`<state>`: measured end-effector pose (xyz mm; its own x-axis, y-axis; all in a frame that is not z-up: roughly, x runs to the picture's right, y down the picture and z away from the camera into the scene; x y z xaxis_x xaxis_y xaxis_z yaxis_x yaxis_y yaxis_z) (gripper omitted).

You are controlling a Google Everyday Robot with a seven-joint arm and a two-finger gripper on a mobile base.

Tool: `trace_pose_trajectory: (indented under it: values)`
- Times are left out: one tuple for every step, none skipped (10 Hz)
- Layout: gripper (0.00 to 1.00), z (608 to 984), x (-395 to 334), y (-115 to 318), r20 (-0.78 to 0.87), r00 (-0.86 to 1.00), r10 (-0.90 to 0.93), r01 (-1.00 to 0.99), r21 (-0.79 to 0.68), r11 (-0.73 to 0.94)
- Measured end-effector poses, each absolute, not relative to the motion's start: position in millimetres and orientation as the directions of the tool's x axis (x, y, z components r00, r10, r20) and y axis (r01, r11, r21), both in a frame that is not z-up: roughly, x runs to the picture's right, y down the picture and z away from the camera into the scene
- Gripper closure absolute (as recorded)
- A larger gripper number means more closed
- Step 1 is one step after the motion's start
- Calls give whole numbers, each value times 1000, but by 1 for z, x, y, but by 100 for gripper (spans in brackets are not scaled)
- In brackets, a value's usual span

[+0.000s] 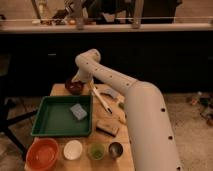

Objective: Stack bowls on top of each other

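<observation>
A small dark maroon bowl (75, 88) sits at the far left corner of the wooden table (112, 112). My gripper (78, 80) hangs at the end of the white arm, right over the far rim of that bowl, and its jaws stand open; the wrist hides most of it. The bowl rests on the table. A wide, shallow orange-red bowl (42, 153) lies at the near left corner, far from the gripper.
A green tray (41, 116) holding a grey sponge (78, 111) fills the table's left middle. Along the near edge stand a white bowl (73, 149), a pale green cup (96, 150) and a dark cup (116, 149). A white utensil (101, 100) and a brown block (108, 128) lie right of the tray.
</observation>
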<state>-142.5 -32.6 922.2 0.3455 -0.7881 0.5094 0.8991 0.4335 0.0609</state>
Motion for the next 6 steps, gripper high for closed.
trace_pose_trajectory:
  values:
    - [20,926,-144,-33,503,347,-791,898,65,436]
    - [20,932,-145,-32,493,364,-790,891,64,450]
    - [20,937,-146,-29,489,375,-788,885,64,461]
    - [20,942,-149,-26,489,379,-786,882,67,467]
    - [20,945,-152,-25,490,381,-784,880,69,470]
    - [20,949,-156,-22,493,389,-778,875,68,480]
